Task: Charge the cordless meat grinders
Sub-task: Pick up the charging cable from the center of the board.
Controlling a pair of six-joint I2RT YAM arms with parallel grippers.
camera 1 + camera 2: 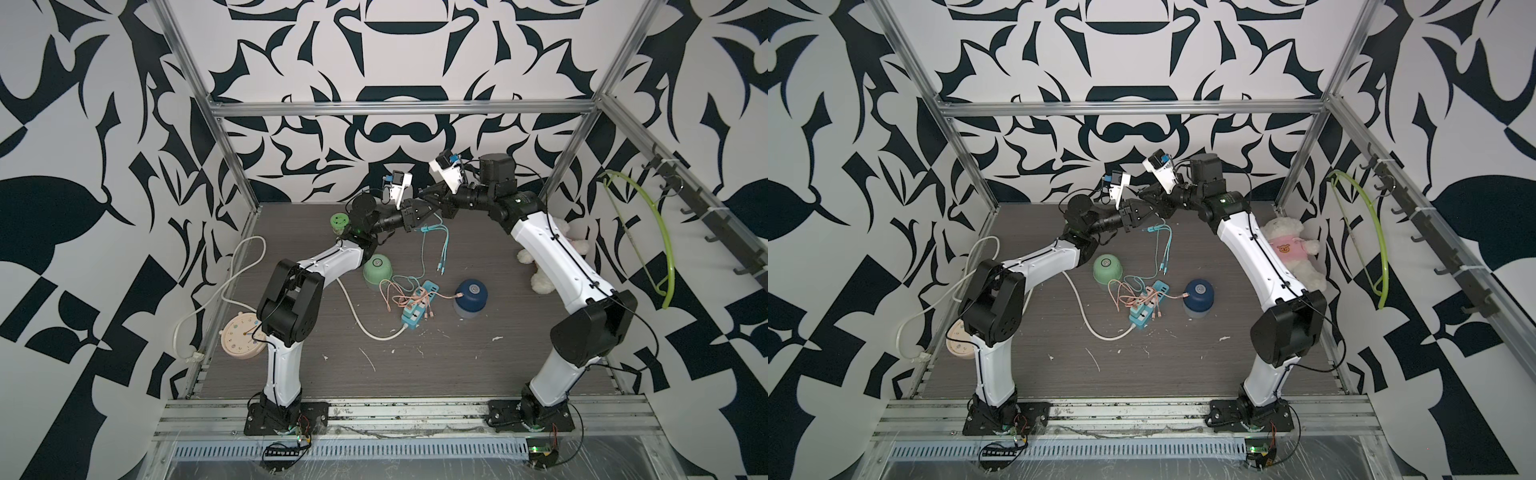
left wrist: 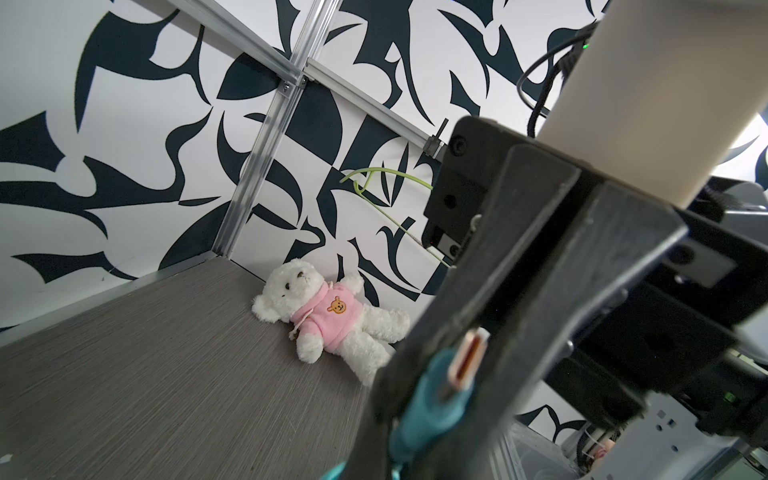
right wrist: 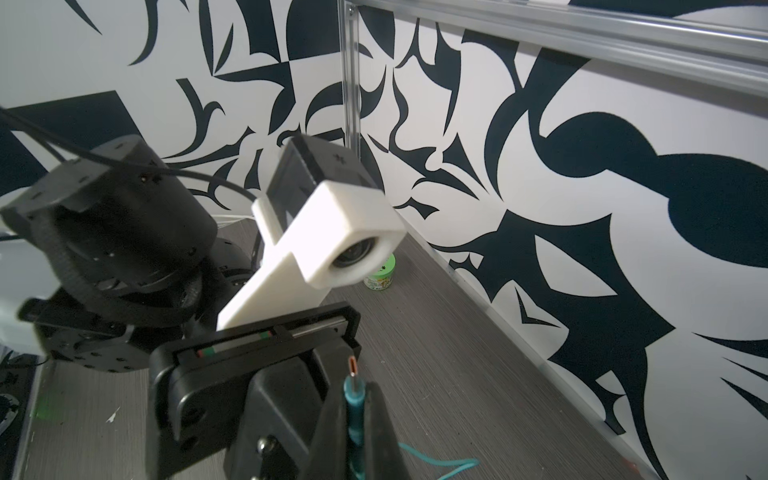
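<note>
1. At the far left of your worktop (image 1: 457,374) lay a round clock (image 1: 241,338).
2. A green jar (image 1: 340,222) stood at the back, beside your left arm.
3. Your mint grinder (image 1: 377,270) sat upright left of centre, close beside the left forearm in both top views.
4. A blue hub (image 1: 417,307) lay mid-worktop, just in front of that grinder. A white cord (image 1: 353,309) ran into its near end and pink leads (image 1: 395,295) were tangled over it.
5. Your left end effector (image 2: 469,353) was raised over the back of the worktop, clamped narrow on a slim plug of the teal lead (image 2: 432,399).
6. Your right end effector (image 3: 353,390) met it almost tip to tip. It was pinched tight on a slim plug of that lead, with the metal tip poking past the fingers (image 3: 380,432).
7. Your blue grinder (image 1: 471,297) stood upright right of the hub, and one pink lead's end reached its side.
8. A white bear (image 1: 1287,249) in a pink top lay against the right wall.
9. A green hanger (image 1: 660,232) hung on that wall's hooks.
</note>
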